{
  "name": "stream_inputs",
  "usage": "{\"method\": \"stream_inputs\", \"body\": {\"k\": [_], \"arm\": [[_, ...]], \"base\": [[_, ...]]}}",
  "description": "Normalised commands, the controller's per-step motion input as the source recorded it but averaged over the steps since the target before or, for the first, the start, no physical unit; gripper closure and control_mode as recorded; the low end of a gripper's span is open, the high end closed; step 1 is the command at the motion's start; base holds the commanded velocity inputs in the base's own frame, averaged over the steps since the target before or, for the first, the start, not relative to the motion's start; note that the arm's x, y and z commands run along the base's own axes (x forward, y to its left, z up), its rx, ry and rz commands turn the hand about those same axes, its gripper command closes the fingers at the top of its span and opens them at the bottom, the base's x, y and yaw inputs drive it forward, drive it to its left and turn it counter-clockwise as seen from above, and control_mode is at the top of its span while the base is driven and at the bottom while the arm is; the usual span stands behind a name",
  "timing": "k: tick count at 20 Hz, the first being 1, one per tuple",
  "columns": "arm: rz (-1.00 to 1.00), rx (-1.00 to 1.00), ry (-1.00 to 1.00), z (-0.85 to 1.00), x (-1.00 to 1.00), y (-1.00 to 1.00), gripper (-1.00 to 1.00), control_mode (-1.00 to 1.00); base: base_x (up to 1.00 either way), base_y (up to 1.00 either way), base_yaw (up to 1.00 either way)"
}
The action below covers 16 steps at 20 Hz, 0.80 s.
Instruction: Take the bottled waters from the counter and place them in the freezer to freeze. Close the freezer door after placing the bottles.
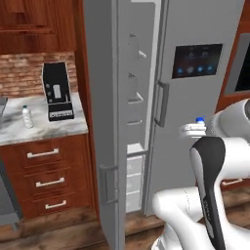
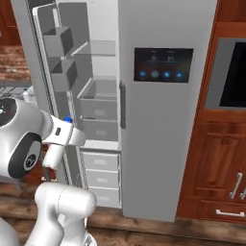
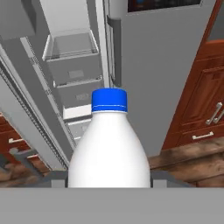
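Nearest, the tool (image 3: 109, 186) has one bottled water (image 3: 109, 148) in its grip; white body and blue cap fill the lower middle of the hand view, upright w/ respect to the hand. Fingertips show on either side of the bottle, so they sit about a bottle's width apart. In the left base view the arm bends up from lower right, wrist level, blue cap (image 1: 199, 119) poking up just beside the closed fridge panel. In the right base view the wrist reaches toward the opening, cap (image 2: 68, 119) near the freezer door's edge. Beyond: freezer (image 2: 103, 103) stands open, pale drawers & shelves facing the tool, nothing between. Freezer door (image 1: 102, 112) swung out wide, bins (image 2: 60, 41) on its inner face. Farther left, the bench (image 1: 39, 129) carries the second bottled water (image 1: 27, 117), upright, near the coffee machine (image 1: 57, 91) but apart from it.
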Motion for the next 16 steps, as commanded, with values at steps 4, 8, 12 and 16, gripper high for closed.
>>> {"method": "stream_inputs", "body": {"k": [4,8,12,16], "arm": [[0.00,0.00,0.00,0.00,0.00,0.00,1.00,1.00],[0.00,0.00,0.00,0.00,0.00,0.00,1.00,1.00],[0.00,0.00,0.00,0.00,0.00,0.00,1.00,1.00],[0.00,0.00,0.00,0.00,0.00,0.00,1.00,1.00]], "base": [[0.14,-0.61,0.19],[0.68,-0.51,0.36],[0.52,-0.35,0.42],[0.22,-0.24,0.37]]}}
